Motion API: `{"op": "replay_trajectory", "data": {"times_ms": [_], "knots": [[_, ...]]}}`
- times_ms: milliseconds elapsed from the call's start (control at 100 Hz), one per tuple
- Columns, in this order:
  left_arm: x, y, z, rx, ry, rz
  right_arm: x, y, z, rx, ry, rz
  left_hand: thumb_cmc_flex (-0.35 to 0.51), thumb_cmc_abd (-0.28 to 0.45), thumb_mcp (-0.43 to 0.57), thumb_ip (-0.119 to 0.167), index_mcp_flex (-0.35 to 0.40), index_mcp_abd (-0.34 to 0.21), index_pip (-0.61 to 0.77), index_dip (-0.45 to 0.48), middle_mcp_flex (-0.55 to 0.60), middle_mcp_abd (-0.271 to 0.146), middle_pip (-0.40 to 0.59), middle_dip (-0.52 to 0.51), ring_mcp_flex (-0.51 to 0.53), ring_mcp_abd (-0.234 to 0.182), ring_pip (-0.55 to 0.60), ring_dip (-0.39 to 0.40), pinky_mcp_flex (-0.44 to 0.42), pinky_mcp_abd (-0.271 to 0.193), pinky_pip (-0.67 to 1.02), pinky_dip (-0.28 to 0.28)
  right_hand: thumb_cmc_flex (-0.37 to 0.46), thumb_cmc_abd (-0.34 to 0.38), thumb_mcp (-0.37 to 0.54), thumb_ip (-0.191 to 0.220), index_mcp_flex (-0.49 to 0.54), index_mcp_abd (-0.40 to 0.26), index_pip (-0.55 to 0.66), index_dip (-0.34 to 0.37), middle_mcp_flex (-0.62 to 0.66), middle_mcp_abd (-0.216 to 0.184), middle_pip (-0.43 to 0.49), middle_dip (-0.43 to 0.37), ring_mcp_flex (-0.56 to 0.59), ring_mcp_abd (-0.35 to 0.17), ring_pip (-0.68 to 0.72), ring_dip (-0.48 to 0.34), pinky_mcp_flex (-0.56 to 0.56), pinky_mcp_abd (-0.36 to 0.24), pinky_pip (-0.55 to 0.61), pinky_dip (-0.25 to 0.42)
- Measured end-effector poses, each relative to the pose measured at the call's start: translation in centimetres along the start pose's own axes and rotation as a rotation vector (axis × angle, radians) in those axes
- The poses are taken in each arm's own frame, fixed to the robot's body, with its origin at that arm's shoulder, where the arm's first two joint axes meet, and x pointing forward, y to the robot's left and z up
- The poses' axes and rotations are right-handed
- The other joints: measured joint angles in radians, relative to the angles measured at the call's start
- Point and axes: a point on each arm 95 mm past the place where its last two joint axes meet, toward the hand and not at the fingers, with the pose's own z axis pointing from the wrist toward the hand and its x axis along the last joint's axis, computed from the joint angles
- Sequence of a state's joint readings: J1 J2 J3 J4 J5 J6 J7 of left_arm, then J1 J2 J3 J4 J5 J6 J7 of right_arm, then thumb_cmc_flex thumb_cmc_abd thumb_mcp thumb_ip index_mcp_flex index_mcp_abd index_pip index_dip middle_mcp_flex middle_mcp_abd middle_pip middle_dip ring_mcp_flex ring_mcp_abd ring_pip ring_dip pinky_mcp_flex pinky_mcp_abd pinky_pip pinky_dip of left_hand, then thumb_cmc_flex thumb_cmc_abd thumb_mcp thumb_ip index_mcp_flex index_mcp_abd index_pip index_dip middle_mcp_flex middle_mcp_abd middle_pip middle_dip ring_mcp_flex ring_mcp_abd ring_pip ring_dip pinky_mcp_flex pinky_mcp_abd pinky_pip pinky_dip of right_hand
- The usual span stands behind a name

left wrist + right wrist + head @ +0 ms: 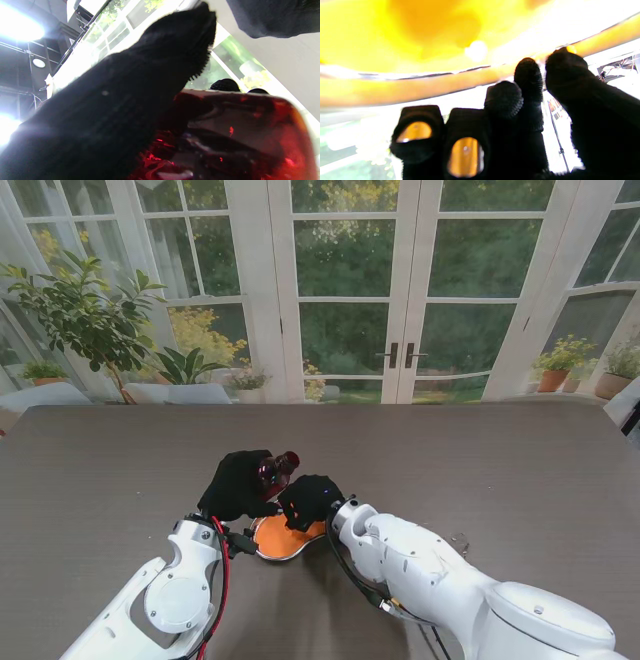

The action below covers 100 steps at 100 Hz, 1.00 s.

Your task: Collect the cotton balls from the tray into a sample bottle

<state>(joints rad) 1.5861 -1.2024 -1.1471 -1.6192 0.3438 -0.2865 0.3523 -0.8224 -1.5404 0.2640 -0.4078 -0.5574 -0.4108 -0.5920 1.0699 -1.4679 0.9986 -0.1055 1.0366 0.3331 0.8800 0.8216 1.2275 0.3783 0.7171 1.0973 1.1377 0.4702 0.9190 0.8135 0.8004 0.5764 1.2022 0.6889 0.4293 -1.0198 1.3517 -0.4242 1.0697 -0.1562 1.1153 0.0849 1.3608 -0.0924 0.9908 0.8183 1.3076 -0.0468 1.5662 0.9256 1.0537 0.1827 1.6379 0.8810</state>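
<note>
perhaps a sunroom: french doors (pixel 400 330), potted plants (pixel 90 320).

glossy orange tray (pixel 272 540), matt table (pixel 480 470) — knit-gloved fingers (pixel 503 98)

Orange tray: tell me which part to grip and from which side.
Grip the orange tray by its raised rim, coming from the side nearest me. The right robot hand already covers the far right rim, and the left robot hand holds the red bottle beyond it.
</note>
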Motion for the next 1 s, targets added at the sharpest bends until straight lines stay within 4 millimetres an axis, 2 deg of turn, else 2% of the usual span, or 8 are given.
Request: {"op": "replay_trajectory", "data": {"times_ms": [280, 480, 690, 800, 860, 1000], "knots": [[-0.1, -0.1, 0.0, 0.001, -0.009, 0.002, -1.0, 2.6, -0.6, -0.009, -0.047, 0.012, 0.0, 0.0, 0.0, 0.0, 0.0, 0.0, 0.0, 0.0, 0.0, 0.0, 0.0, 0.0, 0.0, 0.0, 0.0, 0.0, 0.0, 0.0, 0.0, 0.0, 0.0, 0.0, 0.0, 0.0, 0.0, 0.0, -0.001, 0.001, 0.0, 0.0, 0.0, 0.005, 0.0, 0.0, 0.0, 0.0, 0.0, 0.0, 0.0, 0.0], [-0.2, -0.2, 0.0, 0.003, -0.019, 0.004, -2.3, 6.8, -2.2, -0.07, -0.095, 0.003, 0.0, 0.0, 0.0, 0.0, 0.0, 0.0, 0.0, 0.0, 0.0, 0.0, 0.0, 0.0, 0.0, 0.0, 0.0, 0.0, 0.0, 0.0, 0.0, 0.0, 0.0, 0.0, 0.0, 0.0, 0.0, 0.0, -0.004, 0.001, 0.0, 0.0, 0.0, 0.005, 0.0, 0.0, 0.0, 0.0, 0.0, 0.0, 0.001, 0.0], [-0.3, -0.1, 0.0, -0.001, -0.02, 0.005, -3.5, 12.3, -5.1, -0.156, -0.174, -0.007, 0.0, 0.0, 0.0, 0.0, 0.0, 0.0, 0.0, 0.0, 0.0, 0.0, 0.0, 0.0, 0.0, 0.0, 0.0, 0.0, 0.001, 0.0, 0.0, 0.0, 0.002, 0.0, 0.0, 0.0, 0.0, 0.003, -0.004, 0.006, 0.0, -0.001, 0.0, 0.006, 0.0, 0.0, 0.0, 0.0, 0.0, 0.0, 0.001, 0.0], [-0.3, -0.1, 0.0, -0.003, -0.021, 0.005, -2.1, 15.8, -7.5, -0.193, -0.195, -0.003, 0.0, 0.0, 0.0, 0.0, 0.0, 0.0, 0.0, 0.0, 0.0, 0.0, 0.0, 0.0, 0.0, 0.0, 0.0, 0.0, 0.001, 0.0, 0.0, 0.0, 0.0, 0.001, 0.0, 0.0, 0.0, 0.009, -0.004, 0.013, 0.0, -0.001, 0.0, 0.006, 0.0, 0.0, 0.0, 0.0, 0.0, 0.0, 0.002, 0.0], [-0.3, -0.1, 0.0, -0.005, -0.023, 0.006, -1.3, 16.7, -8.0, -0.227, -0.176, -0.009, 0.0, 0.0, 0.0, 0.0, 0.0, 0.0, 0.0, 0.0, 0.0, 0.0, 0.0, 0.0, 0.0, 0.0, 0.0, 0.0, 0.002, 0.0, 0.0, 0.0, 0.0, 0.001, 0.0, 0.0, 0.0, 0.009, -0.004, 0.013, 0.0, -0.001, 0.0, 0.006, 0.0, 0.0, 0.0, 0.0, 0.0, 0.0, 0.003, 0.0], [-0.3, 0.1, 0.1, -0.011, -0.025, 0.005, -0.9, 18.8, -9.2, -0.31, -0.173, 0.012, 0.0, 0.0, 0.0, 0.0, 0.0, 0.0, 0.0, 0.0, 0.0, 0.0, 0.0, 0.0, 0.0, 0.0, 0.0, 0.0, 0.002, 0.0, 0.0, 0.0, 0.0, 0.001, 0.0, 0.0, 0.0, 0.009, -0.004, 0.014, 0.0, -0.001, 0.0, 0.006, 0.0, 0.0, 0.0, 0.0, 0.0, 0.0, 0.003, 0.0]]}}
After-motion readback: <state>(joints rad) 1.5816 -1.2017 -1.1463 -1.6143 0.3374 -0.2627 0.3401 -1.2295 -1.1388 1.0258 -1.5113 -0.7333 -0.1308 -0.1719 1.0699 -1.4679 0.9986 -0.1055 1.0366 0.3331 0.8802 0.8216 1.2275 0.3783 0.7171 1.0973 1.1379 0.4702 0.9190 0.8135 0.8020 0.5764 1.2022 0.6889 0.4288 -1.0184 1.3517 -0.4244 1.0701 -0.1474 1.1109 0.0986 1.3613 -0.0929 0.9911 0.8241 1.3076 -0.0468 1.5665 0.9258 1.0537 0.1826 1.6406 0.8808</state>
